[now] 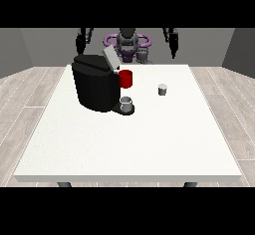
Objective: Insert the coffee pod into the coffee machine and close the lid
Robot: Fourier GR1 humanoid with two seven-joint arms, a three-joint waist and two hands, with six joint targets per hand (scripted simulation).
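Front view: task not started. Coffee pod (162, 89) stands on the table (124, 144), well below the hand at the view's right (173, 42); finger state indiscernible. Coffee machine (97, 87) lid (110, 58) appears raised.

A red pod holder sits above a grey cup (126, 103) on the coffee machine's base.

Both arms raised: robot hand at view's left (80, 43), robot hand at view's right (173, 43).
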